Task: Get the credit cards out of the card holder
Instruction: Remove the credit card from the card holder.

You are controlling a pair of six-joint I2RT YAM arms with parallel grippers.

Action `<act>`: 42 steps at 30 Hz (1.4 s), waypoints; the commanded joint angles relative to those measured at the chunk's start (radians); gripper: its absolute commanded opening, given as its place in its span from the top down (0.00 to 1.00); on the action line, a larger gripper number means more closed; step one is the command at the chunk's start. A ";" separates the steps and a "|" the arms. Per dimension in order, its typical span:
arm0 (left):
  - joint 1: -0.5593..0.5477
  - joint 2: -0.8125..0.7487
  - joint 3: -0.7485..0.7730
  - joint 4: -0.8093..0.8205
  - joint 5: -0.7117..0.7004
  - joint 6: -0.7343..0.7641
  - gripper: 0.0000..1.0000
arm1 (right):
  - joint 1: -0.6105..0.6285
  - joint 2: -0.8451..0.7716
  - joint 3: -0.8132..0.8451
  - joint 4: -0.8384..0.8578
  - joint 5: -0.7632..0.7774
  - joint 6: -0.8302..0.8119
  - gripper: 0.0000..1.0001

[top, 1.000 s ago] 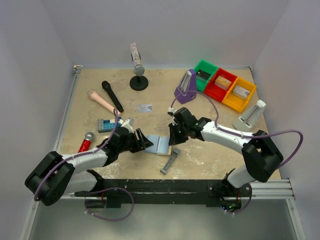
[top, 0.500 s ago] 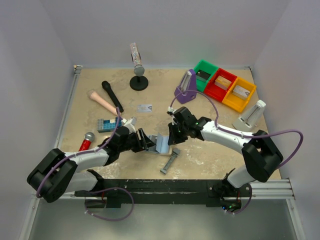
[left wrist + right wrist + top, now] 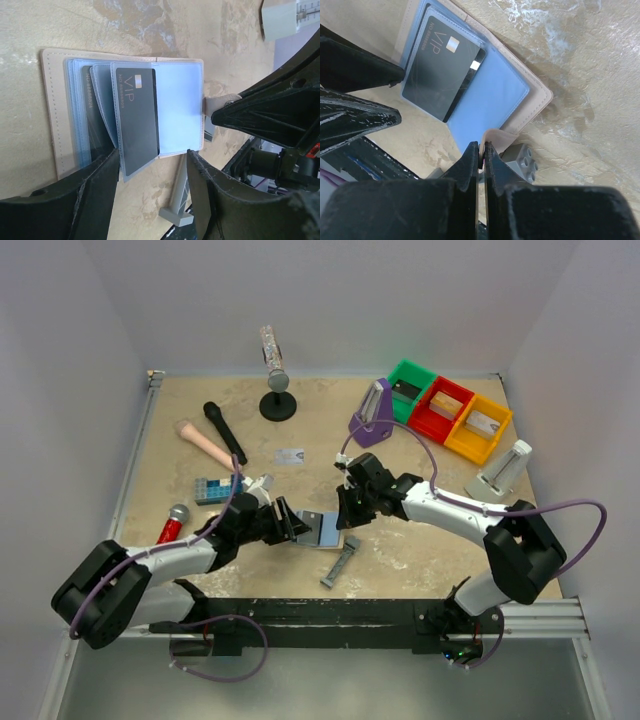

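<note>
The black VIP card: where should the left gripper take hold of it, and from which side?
Probably grip the black VIP card by the short end nearest the open left gripper, approaching straight from that side: it sits in a sleeve inside the open card holder, while the right gripper pinches the holder's tab.

The left arm (image 3: 175,558) and right arm (image 3: 450,508) share one build: white link shells between bulky black joint housings, with a thin purple cable (image 3: 590,515) looping loosely along each. Both bases bolt to a black rail (image 3: 330,612); tiny lit indicators glow beneath the right one. The left gripper (image 3: 154,154) and right gripper (image 3: 480,147) have matte black, wedge-shaped fingers (image 3: 95,200) with a faintly ridged, scuffed surface
</note>
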 commanded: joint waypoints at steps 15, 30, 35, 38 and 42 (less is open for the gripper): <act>-0.004 -0.191 0.039 -0.252 -0.261 0.084 0.39 | -0.050 0.063 0.092 -0.039 0.015 -0.088 1.00; -0.004 -0.309 0.075 -0.343 -0.365 0.099 0.39 | -0.061 -0.003 0.157 -0.140 0.102 -0.085 0.57; -0.004 -0.266 0.081 -0.260 -0.293 0.087 0.44 | -0.042 -0.089 0.165 -0.134 0.074 -0.102 0.57; -0.004 -0.205 0.079 -0.177 -0.229 0.076 0.55 | -0.039 -0.101 0.132 -0.010 -0.120 -0.091 0.66; -0.003 -0.105 0.090 -0.128 -0.209 0.072 0.73 | -0.039 0.021 0.140 0.091 -0.354 -0.031 0.71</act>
